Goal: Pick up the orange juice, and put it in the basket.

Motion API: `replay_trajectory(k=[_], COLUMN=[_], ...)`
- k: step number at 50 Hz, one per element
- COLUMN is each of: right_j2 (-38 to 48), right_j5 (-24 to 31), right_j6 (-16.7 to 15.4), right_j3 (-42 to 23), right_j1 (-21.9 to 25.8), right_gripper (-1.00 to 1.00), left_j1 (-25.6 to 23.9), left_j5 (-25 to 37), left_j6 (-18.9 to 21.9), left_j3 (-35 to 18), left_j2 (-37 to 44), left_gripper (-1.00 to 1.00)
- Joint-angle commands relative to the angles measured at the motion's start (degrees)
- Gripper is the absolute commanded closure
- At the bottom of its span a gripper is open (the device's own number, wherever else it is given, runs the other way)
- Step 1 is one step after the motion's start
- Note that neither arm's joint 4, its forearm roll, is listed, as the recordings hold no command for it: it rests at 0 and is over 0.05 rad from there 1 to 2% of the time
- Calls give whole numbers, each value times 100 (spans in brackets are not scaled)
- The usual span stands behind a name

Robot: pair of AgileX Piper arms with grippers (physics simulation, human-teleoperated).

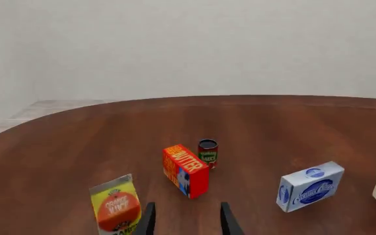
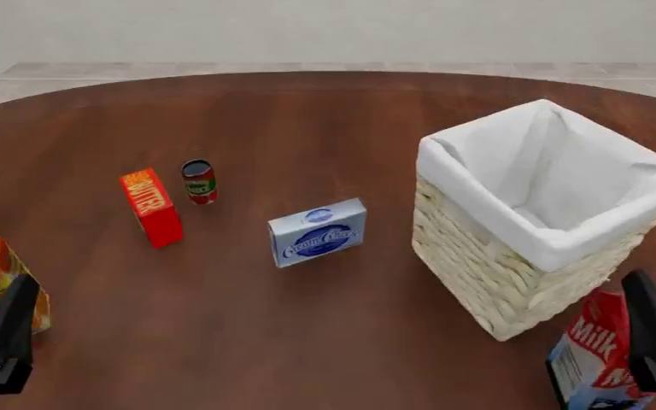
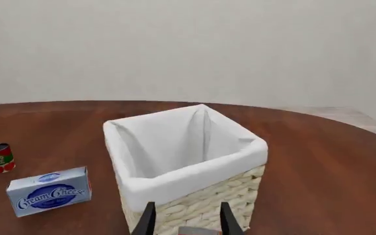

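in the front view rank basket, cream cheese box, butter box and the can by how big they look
1. basket
2. cream cheese box
3. butter box, close to the cream cheese box, so that order is unsure
4. can

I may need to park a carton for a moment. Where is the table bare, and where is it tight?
Bare: the far table behind the butter and can, and the near middle below the cream cheese. Tight: butter and can stand close together; the milk sits near the basket.

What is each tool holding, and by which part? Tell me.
Nothing is held. The left tool is open and empty, the orange juice standing beside it, ungrasped. The right tool is open too, near the basket, gripping nothing.
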Motion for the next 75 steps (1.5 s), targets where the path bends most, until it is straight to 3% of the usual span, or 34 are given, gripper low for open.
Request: replay_trajectory(k=[1,21,33,44,48,52,54,57,58,59,60,64,67,70,75], right_j2=[68,2,-15,-18,-18,-18,-18,-18,-18,-18,-18,-13,1,82,146], right_j5=[0,83,129,170,170,178,173,193,193,237,233,247,236,161,79], right_j6=[67,-17,-31,-49,-64,-81,-85,-117,-117,-195,-178,-208,-208,-220,-266], right_j3=[67,67,75,77,78,78,78,79,79,80,80,80,80,80,79], right_j1=[-3,80,99,143,171,194,197,207,207,251,261,292,291,304,307], right_gripper=[-100,-100,-100,-100,-100,-100,-100,-100,-100,-100,-100,-100,-100,-100,-100], left_j1=[23,24,48,146,321,378,456,1059,1059,1950,2071,1839,2119,2012,2142], left_j5=[20,33,110,342,284,285,239,122,121,89,43,61,108,141,356], left_j6=[-16,-21,285,251,-2,369,255,177,177,181,226,136,-76,-25,-413], left_j3=[-18,-30,-304,-1230,-1764,-2227,-2384,-2556,-2557,-2659,-2686,-3060,-3345,-3583,-3984], left_j2=[-7,-40,-1,557,1070,1335,1493,1648,1649,1815,1859,2397,2833,3053,3444], left_gripper=[-100,-100,-100,-100,-100,-100,-100,-100,-100,-100,-100,-100,-100,-100,-100])
